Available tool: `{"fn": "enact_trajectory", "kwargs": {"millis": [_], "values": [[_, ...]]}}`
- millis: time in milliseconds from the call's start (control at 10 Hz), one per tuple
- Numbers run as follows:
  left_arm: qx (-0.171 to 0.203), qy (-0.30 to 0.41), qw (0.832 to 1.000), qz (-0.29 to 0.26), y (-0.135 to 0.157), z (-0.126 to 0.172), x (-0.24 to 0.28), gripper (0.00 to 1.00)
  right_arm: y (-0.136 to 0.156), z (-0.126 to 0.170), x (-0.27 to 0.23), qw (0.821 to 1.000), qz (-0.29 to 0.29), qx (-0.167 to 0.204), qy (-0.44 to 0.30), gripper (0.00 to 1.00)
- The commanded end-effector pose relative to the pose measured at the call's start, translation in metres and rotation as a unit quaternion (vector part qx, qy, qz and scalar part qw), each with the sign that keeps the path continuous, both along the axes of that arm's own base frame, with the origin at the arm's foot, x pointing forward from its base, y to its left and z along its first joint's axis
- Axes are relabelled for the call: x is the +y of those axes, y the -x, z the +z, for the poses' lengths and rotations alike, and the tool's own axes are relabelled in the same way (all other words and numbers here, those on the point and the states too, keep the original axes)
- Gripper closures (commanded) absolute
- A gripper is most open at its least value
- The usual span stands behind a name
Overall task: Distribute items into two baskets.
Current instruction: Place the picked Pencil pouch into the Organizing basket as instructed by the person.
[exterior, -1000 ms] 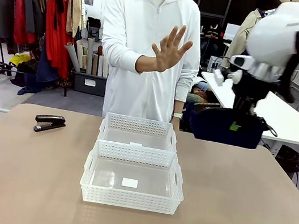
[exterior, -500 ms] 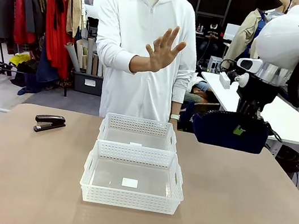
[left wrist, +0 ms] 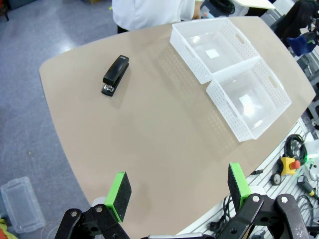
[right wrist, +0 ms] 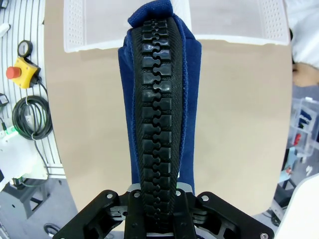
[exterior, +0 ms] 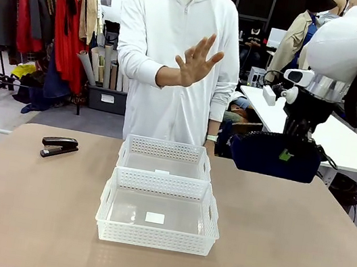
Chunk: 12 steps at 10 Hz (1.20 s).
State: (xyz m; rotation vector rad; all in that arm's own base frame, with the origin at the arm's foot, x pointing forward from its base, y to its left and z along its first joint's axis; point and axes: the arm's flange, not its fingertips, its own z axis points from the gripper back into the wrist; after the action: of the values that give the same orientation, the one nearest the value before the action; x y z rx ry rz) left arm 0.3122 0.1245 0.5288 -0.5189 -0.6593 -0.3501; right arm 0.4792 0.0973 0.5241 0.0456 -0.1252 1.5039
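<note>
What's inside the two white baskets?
The near basket and far basket each hold just a small label. From the front, the near one's wall covers a strip of the far one's floor.

basket [right wrist: 79,30]: cut by top edge | label [exterior: 155,218]: print too small

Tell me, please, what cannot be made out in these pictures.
1. The right gripper's hold on the navy blue fabric pouch: right wrist view, the black zipper covers the contact.
2. Print on the small white label in the near white lattice plastic basket: front view, too small.
</note>
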Motion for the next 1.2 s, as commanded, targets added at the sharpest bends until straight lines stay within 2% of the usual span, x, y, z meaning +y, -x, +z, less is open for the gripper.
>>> {"fn": "enact_trajectory", "kwargs": {"millis": [0, 1100], "values": [[-0.001, 0.001, 1.0, -0.001, 0.0006, 0.0002, 0.0, 0.0, 0.0014, 0.0034, -0.0004, 1.0, 0.0, -0.004, 0.0, 1.0], [-0.001, 0.001, 1.0, -0.001, 0.0006, 0.0002, 0.0, 0.0, 0.0014, 0.0034, -0.0004, 1.0, 0.0, -0.004, 0.0, 1.0]]}}
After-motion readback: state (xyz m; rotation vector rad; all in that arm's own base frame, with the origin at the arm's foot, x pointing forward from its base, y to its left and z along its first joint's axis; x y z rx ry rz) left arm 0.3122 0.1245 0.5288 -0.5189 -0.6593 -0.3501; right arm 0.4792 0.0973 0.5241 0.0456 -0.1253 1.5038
